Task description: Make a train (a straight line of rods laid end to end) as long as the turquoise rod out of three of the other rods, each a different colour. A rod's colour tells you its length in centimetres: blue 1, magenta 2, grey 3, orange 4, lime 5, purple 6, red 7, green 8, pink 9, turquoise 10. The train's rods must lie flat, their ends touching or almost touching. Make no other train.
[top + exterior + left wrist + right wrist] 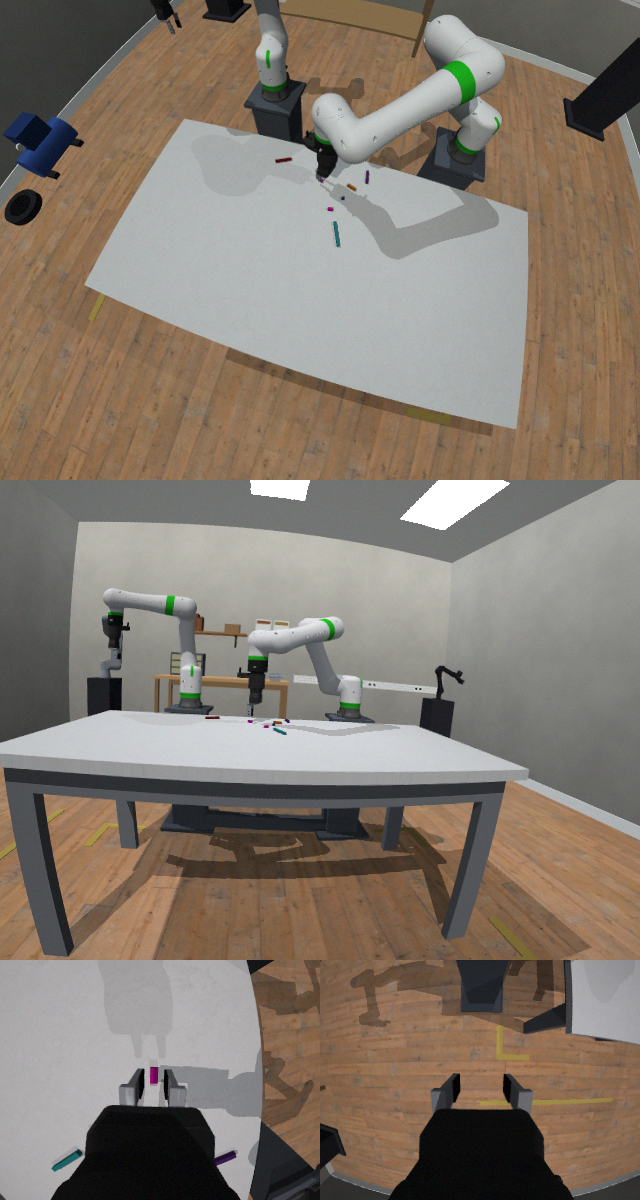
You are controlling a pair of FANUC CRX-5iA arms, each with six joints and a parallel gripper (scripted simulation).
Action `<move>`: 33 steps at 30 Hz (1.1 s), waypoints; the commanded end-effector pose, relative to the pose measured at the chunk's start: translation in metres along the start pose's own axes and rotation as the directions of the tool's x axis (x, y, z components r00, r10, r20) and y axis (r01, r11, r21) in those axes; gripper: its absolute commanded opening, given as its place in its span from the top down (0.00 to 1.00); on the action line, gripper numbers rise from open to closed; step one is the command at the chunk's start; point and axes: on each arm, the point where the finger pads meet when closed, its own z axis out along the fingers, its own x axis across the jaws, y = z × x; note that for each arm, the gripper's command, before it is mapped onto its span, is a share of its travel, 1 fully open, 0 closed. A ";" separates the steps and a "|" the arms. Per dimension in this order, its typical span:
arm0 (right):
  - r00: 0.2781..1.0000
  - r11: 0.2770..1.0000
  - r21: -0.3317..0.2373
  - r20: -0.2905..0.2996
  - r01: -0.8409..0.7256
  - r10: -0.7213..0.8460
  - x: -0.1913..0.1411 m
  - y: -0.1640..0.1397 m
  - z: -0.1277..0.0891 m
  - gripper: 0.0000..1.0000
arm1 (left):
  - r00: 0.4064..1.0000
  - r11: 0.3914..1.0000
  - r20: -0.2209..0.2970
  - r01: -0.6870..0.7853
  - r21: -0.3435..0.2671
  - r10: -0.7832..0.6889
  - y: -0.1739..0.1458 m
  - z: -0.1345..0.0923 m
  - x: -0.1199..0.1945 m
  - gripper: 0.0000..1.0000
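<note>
My left gripper (320,177) (250,710) (154,1078) is partly open and empty, above a magenta rod (321,180) (250,721) (154,1074) that lies lengthwise between its finger lines. A second magenta rod (330,209) (266,726), a small blue rod (342,197), an orange rod (351,187) (277,722), a purple rod (367,177) (226,1158) and a red rod (283,160) (211,717) lie apart from each other. The turquoise rod (336,234) (279,731) (67,1160) lies nearest the front. My right gripper (481,1082) is open and empty over the floor.
The white table (258,289) (258,756) holds all the rods. The arms' pedestals (279,116) (449,167) stand behind its back edge. The left arm reaches over the back part of the table, above the purple rod's side. The right arm stays off the table.
</note>
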 end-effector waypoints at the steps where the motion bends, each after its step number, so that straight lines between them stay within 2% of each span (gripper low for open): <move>1: 1.000 1.000 -0.002 0.000 0.000 0.000 0.000 0.000 -0.001 0.00 | 1.000 1.000 0.002 0.000 0.002 0.000 -0.001 0.002 -0.001 0.46; 9: 1.000 1.000 -0.002 0.000 0.000 0.000 0.000 0.000 -0.001 0.00 | 1.000 1.000 0.002 0.000 0.002 0.000 -0.001 0.009 -0.001 0.46; 33: 1.000 1.000 -0.002 0.000 0.000 0.000 0.000 0.000 -0.001 0.00 | 1.000 1.000 0.002 0.000 0.002 0.000 -0.001 0.011 -0.001 0.46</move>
